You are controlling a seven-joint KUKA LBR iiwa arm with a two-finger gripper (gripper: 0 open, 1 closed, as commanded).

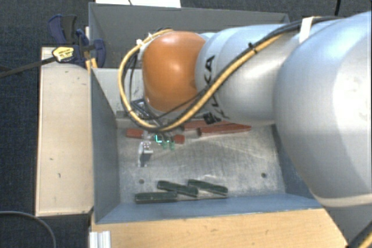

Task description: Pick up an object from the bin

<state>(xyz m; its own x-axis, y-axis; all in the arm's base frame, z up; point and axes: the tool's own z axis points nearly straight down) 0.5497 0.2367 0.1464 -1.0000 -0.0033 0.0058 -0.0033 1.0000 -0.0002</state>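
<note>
Nearest, three dark green flat sticks lie loosely overlapped by the near wall, on the floor of the grey metal bin. Beyond them, left of centre, the gripper hangs under the arm's orange cover, close to the left end of the reddish-brown flat strips lying across the middle. Whether it is released or clenched I cannot tell. These strips look thin and flush with the floor, so a grasp may skid off them or scrape the metal.
</note>
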